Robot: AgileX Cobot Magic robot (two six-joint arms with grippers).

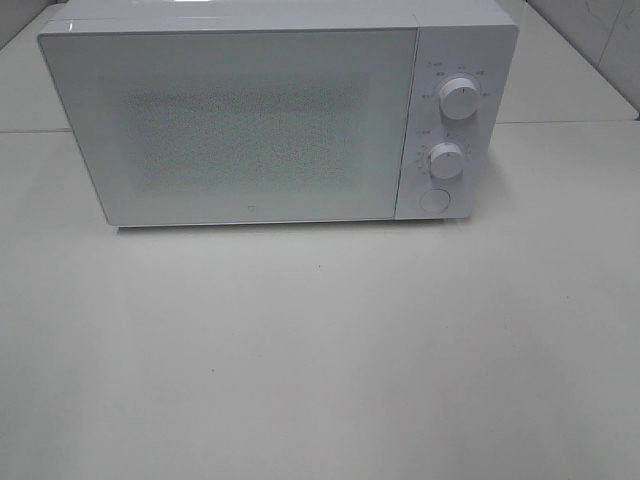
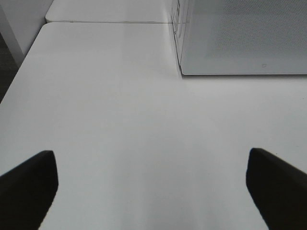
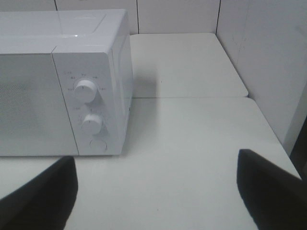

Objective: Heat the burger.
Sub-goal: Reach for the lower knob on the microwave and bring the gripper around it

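left gripper point(image 2: 151, 160) fingers spread wide, holding nothing | right gripper point(image 3: 156, 160) same deal, spread wide and empty | both hang over the white table point(image 1: 320, 350) | further back sits the white microwave point(image 1: 240, 120), door shut, two knobs point(image 1: 459, 97) on its right side | burger: can't tell where it is, no view shows it

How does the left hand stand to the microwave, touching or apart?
Apart. The left wrist view shows a wide stretch of bare table between the open left hand and the microwave's front edge.
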